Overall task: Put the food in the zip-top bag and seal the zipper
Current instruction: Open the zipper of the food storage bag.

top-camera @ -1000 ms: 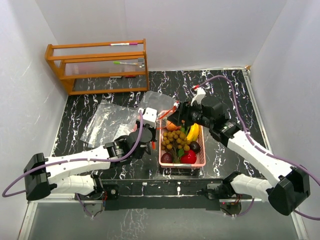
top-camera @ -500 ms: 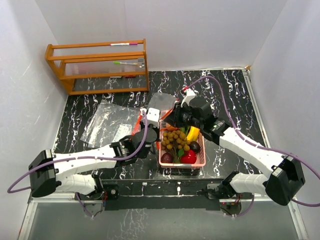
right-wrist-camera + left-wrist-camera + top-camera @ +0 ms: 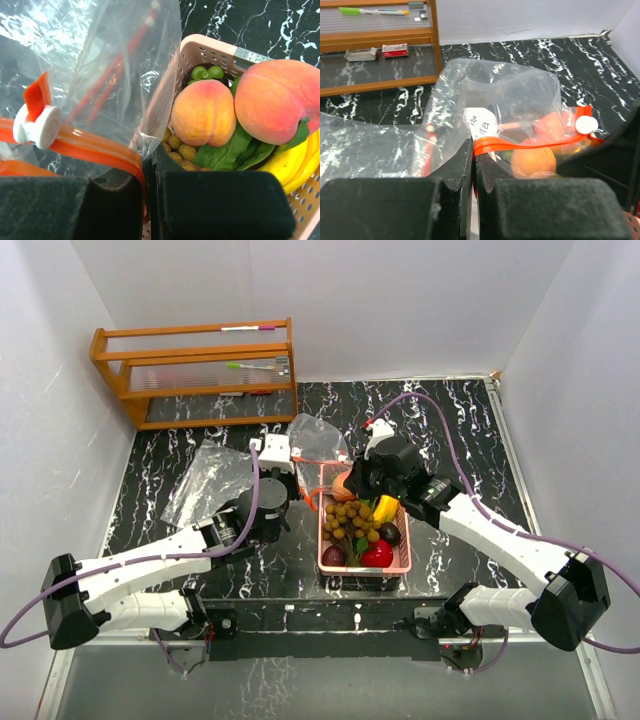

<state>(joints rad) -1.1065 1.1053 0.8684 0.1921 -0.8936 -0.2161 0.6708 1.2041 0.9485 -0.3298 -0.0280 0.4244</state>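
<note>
Left gripper (image 3: 472,160): fingers pinched together on the orange zipper strip (image 3: 520,145) of the clear zip-top bag (image 3: 490,95). Right gripper (image 3: 146,175): clamped on the same strip, near the white slider (image 3: 36,125). Food (image 3: 352,518): peaches (image 3: 204,112), longans (image 3: 180,150) and bananas (image 3: 295,165) in the pink basket (image 3: 210,50) beside the bag.

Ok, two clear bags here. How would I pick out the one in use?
Find the pink basket of fruit on the black marble table. At its far left corner a clear bag is held up by the left hand and the right hand. Unlike the flat bag lying further left, it shows an orange zipper strip with a white slider.
</note>
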